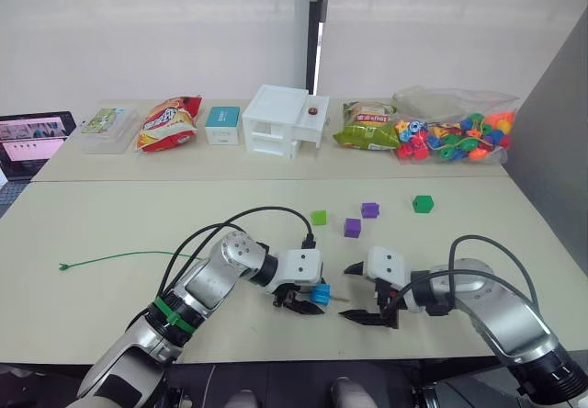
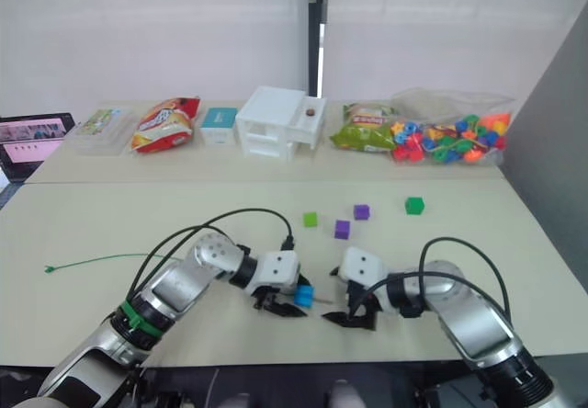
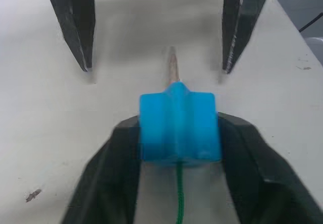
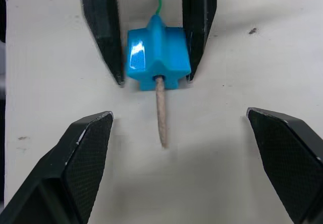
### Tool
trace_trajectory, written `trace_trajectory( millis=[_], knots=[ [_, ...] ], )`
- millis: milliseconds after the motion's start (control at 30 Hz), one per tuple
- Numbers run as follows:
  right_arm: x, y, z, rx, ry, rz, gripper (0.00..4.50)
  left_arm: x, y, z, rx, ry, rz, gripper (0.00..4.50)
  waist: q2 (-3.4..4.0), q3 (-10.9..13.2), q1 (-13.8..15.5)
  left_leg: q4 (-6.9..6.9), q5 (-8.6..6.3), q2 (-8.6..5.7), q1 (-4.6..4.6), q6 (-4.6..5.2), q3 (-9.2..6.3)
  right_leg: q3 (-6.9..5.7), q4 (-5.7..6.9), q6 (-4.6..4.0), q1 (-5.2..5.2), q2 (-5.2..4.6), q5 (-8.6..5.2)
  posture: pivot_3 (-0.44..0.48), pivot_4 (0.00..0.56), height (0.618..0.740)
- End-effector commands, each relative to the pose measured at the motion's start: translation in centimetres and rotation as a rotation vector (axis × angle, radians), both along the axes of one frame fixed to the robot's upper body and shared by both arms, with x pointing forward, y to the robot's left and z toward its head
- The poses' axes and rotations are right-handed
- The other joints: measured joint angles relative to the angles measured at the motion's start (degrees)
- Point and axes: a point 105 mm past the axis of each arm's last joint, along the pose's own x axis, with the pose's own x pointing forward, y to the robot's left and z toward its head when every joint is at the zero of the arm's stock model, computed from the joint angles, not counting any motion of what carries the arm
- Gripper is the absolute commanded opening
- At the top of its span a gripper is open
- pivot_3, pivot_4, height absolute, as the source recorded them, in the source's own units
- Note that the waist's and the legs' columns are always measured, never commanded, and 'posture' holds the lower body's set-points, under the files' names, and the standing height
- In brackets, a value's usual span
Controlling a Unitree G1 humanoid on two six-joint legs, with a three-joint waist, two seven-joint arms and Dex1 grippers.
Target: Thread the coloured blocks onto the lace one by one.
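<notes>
On the pale worktop (image 1: 110,224), my left gripper (image 1: 303,301) clamped the blue block (image 1: 320,293), lace (image 1: 119,258) tip through; right gripper (image 1: 360,290) gaped; four blocks waited.

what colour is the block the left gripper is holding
Blue: the block sits between the left gripper fingers, clearest in the right wrist view.

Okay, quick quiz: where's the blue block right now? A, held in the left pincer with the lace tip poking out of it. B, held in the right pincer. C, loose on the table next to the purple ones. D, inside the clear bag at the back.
A: the blue block sits clamped in the left pincer, with the lace tip poking through toward the open right pincer.
</notes>
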Motion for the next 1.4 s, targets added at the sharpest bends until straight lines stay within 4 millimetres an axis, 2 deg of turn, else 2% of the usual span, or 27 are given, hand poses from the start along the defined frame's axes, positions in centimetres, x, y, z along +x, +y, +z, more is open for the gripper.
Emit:
trace_trajectory(
  millis=[33, 167, 267, 633, 767, 867, 933, 1033, 1100, 1300, 1367, 1400],
  knots=[
    [0.0, 0.3, 0.3, -0.004, -0.038, 0.018, 4.50, 0.2, -0.2, 0.3, -0.001, -0.020, -0.010, 1.37, 0.00, 0.00, 0.04, 0.00, 0.00, 0.00, 0.00, 0.00, 0.00, 0.00, 0.00, 0.00, 0.00, 0.00, 0.00, 0.000, 0.150, 0.740],
    [0.2, 0.5, 0.2, -0.006, -0.044, 0.014, 4.50, 0.2, -0.3, 0.3, 0.001, -0.017, -0.019, 1.37, 0.00, 0.00, 0.05, 0.00, 0.00, 0.00, 0.00, 0.00, 0.00, 0.00, -0.01, 0.00, 0.01, 0.00, 0.00, 0.000, 0.150, 0.740],
    [0.4, 0.4, -0.2, -0.023, -0.056, 0.007, 3.67, 0.2, -0.2, 0.3, 0.004, -0.017, -0.020, 1.37, 0.00, 0.00, 0.04, 0.00, 0.00, 0.00, 0.00, 0.00, 0.00, 0.00, -0.01, 0.00, 0.01, 0.00, 0.00, 0.000, 0.150, 0.740],
    [0.6, -0.1, -0.6, -0.058, -0.072, 0.006, 0.03, 0.0, 0.3, 0.2, 0.017, -0.009, -0.015, 1.37, 0.00, 0.00, -0.04, 0.00, 0.00, 0.00, 0.02, 0.00, 0.00, 0.00, -0.01, 0.00, 0.02, 0.00, 0.00, 0.000, 0.150, 0.740],
    [0.5, 0.2, -0.1, -0.049, -0.085, 0.034, 0.00, 0.2, 1.0, 0.4, 0.017, -0.002, 0.026, 1.37, 0.00, 0.00, -0.09, 0.00, 0.00, 0.00, 0.03, 0.00, 0.00, 0.00, 0.00, 0.00, 0.03, 0.00, 0.00, 0.000, 0.150, 0.740],
    [0.4, 0.5, 0.2, -0.046, -0.092, 0.067, 0.00, 1.0, 3.9, 0.4, 0.046, 0.001, 0.105, 1.37, 0.00, 0.00, -0.48, 0.00, 0.00, 0.01, 0.04, 0.00, 0.00, 0.00, 0.01, 0.00, 0.00, 0.01, 0.00, 0.000, 0.150, 0.740],
    [0.4, 0.5, 0.4, -0.049, -0.098, 0.079, 0.00, 1.4, 6.9, 0.5, 0.068, 0.009, 0.160, 1.37, 0.00, 0.00, -0.73, -0.03, 0.00, 0.06, 0.07, 0.00, 0.00, 0.00, 0.05, 0.00, -0.04, 0.05, 0.00, 0.000, 0.150, 0.740],
    [0.4, 0.4, 0.5, -0.057, -0.104, 0.102, 0.00, 1.3, 12.8, 0.3, 0.143, -0.003, 0.231, 1.37, 0.00, 0.00, -1.33, -0.07, 0.00, 0.10, 0.10, 0.00, 0.01, 0.00, 0.05, 0.00, -0.07, 0.08, 0.00, 0.000, 0.150, 0.740],
    [0.5, 0.4, 0.5, -0.057, -0.106, 0.109, 0.00, 1.1, 15.8, 0.2, 0.185, -0.014, 0.266, 1.37, 0.02, 0.00, -1.43, -0.10, 0.00, 0.12, 0.13, 0.00, 0.00, -0.01, 0.05, -0.01, -0.06, 0.09, 0.00, 0.000, 0.150, 0.740],
    [0.9, 0.3, 0.8, -0.070, -0.126, 0.132, 0.00, 1.1, 26.0, 2.2, 0.224, -0.064, 0.515, 1.37, 0.04, 0.00, -1.74, -0.12, 0.00, 0.12, 0.12, 0.00, 0.03, -0.02, 0.06, -0.01, -0.10, 0.07, -0.01, 0.000, 0.150, 0.740],
    [1.0, 0.2, 0.8, -0.072, -0.126, 0.136, 0.00, 0.8, 27.8, 2.6, 0.249, -0.085, 0.547, 1.37, 0.05, 0.01, -1.79, -0.14, 0.00, 0.16, 0.11, 0.00, 0.04, -0.03, 0.06, -0.02, -0.15, 0.11, -0.01, 0.000, 0.150, 0.740],
    [1.2, 0.1, 0.8, -0.072, -0.127, 0.137, 0.00, 0.9, 27.9, 2.8, 0.238, -0.093, 0.552, 1.37, 0.06, 0.02, -1.72, -0.14, 0.00, 0.15, 0.10, 0.01, 0.03, -0.03, 0.07, -0.02, -0.15, 0.10, -0.01, 0.000, 0.150, 0.740]
  ],
)
